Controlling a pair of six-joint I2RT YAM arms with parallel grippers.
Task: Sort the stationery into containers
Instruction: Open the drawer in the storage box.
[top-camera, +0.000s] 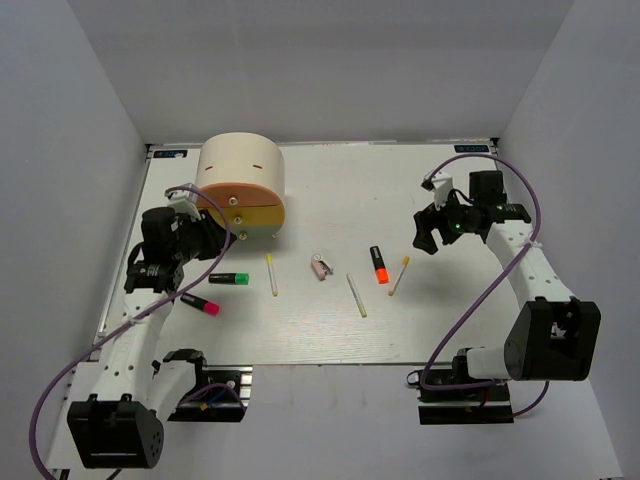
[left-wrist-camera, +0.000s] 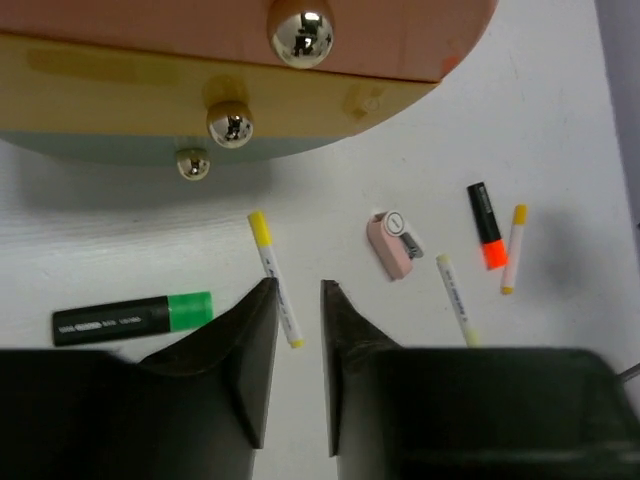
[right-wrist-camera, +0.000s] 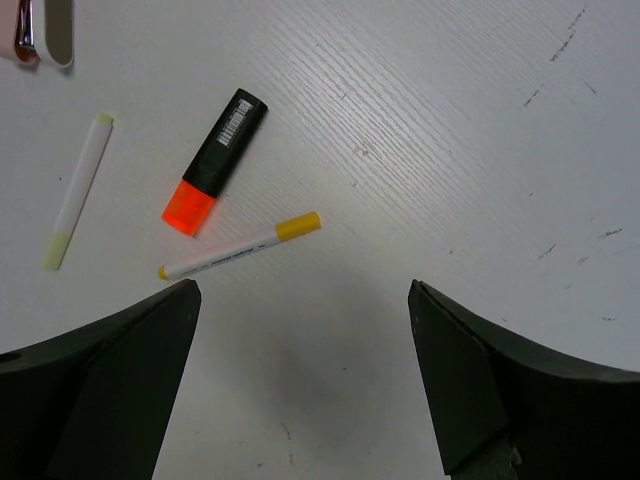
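Note:
The cream organiser (top-camera: 238, 165) stands at the back left, its orange drawer (top-camera: 236, 194) above its yellow drawer (top-camera: 252, 213). My left gripper (top-camera: 207, 236) hovers just in front of them, jaws a narrow gap apart and holding nothing (left-wrist-camera: 298, 290); the drawer knobs (left-wrist-camera: 230, 124) lie ahead of it. On the table lie a green highlighter (top-camera: 230, 278), a pink highlighter (top-camera: 201, 304), a yellow-capped stick (top-camera: 272, 273), a pinkish mini stapler, a pale stick (top-camera: 356, 295), an orange highlighter (top-camera: 379, 264) and another stick (top-camera: 400, 275). My right gripper (top-camera: 430, 233) hangs wide open (right-wrist-camera: 305, 290) above bare table, right of the orange highlighter (right-wrist-camera: 215, 162).
White walls enclose the table (top-camera: 330, 335) on the left, back and right. Purple cables loop from both arms. The green highlighter (left-wrist-camera: 132, 318) and one stick (left-wrist-camera: 274, 278) lie just beyond my left fingertips.

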